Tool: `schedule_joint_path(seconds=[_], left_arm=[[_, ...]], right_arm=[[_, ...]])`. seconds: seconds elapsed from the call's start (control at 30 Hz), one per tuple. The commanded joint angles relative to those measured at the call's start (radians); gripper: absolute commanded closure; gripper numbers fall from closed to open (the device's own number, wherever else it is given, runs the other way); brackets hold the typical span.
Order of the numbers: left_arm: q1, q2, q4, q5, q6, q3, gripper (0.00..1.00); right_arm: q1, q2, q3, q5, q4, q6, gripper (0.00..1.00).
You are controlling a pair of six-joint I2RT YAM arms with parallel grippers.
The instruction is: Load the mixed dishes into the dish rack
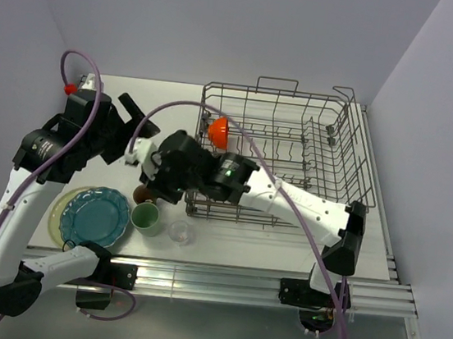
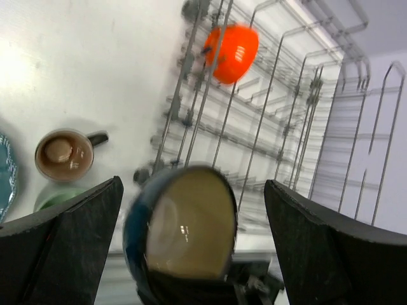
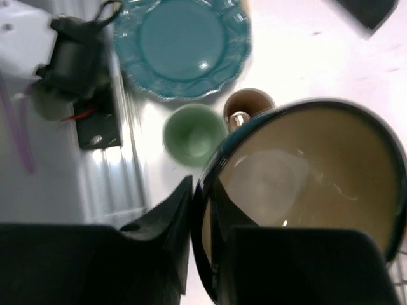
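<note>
Far left of the top view: cream plate [image 1: 56,216] flat on the table [image 1: 169,96], teal scalloped plate [image 1: 94,218] stacked on it, so both are still waiting. Just above them is the left gripper [image 1: 131,123], jaws wide apart and holding nothing. In its wrist view the blue bowl with cream inside [image 2: 181,235] sits in the gap between the two fingers [image 2: 63,248], touching neither as far as we can tell.

Centre left: dark brown mug [image 1: 142,196] and pale green mug [image 1: 147,218] stand upright, side by side on the table. The small clear glass [image 1: 179,231] is just to their right. All three are outside the rack.

The right gripper [image 3: 213,248] reaches across to centre left and is clamped on the blue bowl's rim, one finger inside and one outside. The bowl hangs tilted, mouth toward the left wrist camera, above the mugs. We judge the rim grip keeps it on edge so it can slot between tines.

Right of centre: orange bowl [image 1: 219,130] is already on edge in the dish rack [image 1: 319,156], at its upper left corner. The blue bowl is just left of the rack's near-left corner, not yet inside.
</note>
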Motion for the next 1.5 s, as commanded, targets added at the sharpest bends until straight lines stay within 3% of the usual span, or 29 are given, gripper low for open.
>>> schedule_joint_path(seconds=[0.0,0.23,0.43,0.53,0.7,0.83,1.07,1.47], left_arm=[[-0.005,-0.107,-0.102,-0.021,-0.014,-0.021,0.01],[-0.005,-0.128,-0.132,-0.001,0.004,-0.133,0.06],[-0.005,-0.181,-0.114,0.005,-0.011,-0.222,0.06],[-0.005,-0.171,-0.115,0.026,-0.002,-0.254,0.07],[-0.005,-0.179,-0.114,0.033,0.009,-0.299,0.07],[-0.005,-0.188,-0.115,0.039,0.014,-0.320,0.08],[-0.005,-0.191,-0.115,0.051,0.018,-0.359,0.08],[-0.005,-0.207,-0.109,0.033,0.009,-0.429,0.08]], right_arm=[[-0.239,-0.132,0.042,-0.031,0.078,0.229,1.00],[-0.549,-0.266,-0.124,-0.326,0.272,0.412,1.00],[-0.707,-0.274,-0.228,-0.465,0.422,0.530,1.00],[-0.761,-0.268,-0.308,-0.561,0.569,0.637,1.00],[-0.875,-0.242,-0.498,-0.698,1.050,0.985,1.00],[-0.932,-0.166,-0.596,-0.709,1.452,1.280,1.00],[-1.005,-0.008,-0.673,-0.646,1.893,1.638,1.00],[-1.024,0.103,-0.744,-0.568,2.013,1.712,1.00]])
